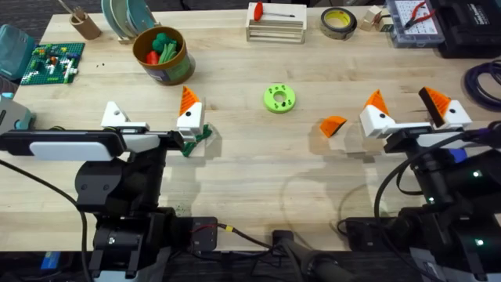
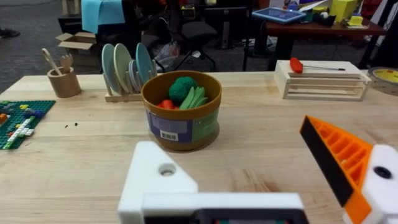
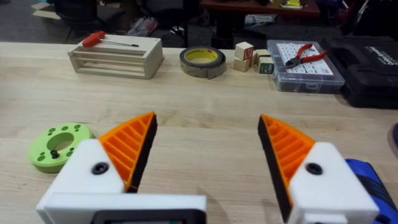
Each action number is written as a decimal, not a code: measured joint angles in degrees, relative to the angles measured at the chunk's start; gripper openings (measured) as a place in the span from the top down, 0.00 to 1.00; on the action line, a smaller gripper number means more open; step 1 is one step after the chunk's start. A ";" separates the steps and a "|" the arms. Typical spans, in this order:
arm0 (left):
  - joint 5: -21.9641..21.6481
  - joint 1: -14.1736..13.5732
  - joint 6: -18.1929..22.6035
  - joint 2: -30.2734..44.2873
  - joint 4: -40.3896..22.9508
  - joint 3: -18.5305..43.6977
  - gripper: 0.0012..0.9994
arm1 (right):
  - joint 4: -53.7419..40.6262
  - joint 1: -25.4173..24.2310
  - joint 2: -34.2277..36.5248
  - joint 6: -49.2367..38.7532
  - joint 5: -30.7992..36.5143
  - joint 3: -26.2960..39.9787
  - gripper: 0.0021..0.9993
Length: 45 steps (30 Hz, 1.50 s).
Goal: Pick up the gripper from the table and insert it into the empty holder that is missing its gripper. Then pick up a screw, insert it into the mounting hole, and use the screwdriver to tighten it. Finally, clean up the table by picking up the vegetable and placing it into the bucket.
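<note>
the bucket (image 1: 163, 55) stands at the table's far left and holds green and red toy pieces. the loose orange gripper (image 1: 333, 125) lies on the table just beside the right gripper (image 1: 407, 110), whose jaws are wide apart and empty. the left gripper (image 1: 153, 121) is also wide, with the holder (image 1: 115, 116) bare and the vegetable (image 1: 196, 139) lying by its padded finger.

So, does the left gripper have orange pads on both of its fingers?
No: in the left wrist view, the holder is bare white, while the other finger carries an orange pad.
</note>
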 joint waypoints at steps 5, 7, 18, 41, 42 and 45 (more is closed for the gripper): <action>0.00 0.00 0.00 0.00 0.00 0.00 0.01 | -0.31 0.00 -0.02 0.00 0.00 0.07 0.01; 0.00 0.00 0.01 -0.02 0.00 0.00 0.01 | -0.61 0.00 -0.02 0.00 0.00 0.21 0.01; -0.17 0.00 0.26 0.00 0.31 0.00 0.01 | -0.66 0.00 -0.02 -0.24 0.20 0.31 0.01; 3.01 0.00 9.76 16.63 -41.81 40.19 0.01 | -22.68 0.00 19.01 0.28 -1.61 30.14 0.01; 4.12 0.00 11.59 17.93 -44.26 42.24 0.01 | -23.31 0.00 20.14 0.28 -2.15 31.70 0.01; 6.59 0.00 16.49 21.52 -51.43 47.86 0.00 | -24.92 0.00 22.70 0.43 -3.94 35.42 0.01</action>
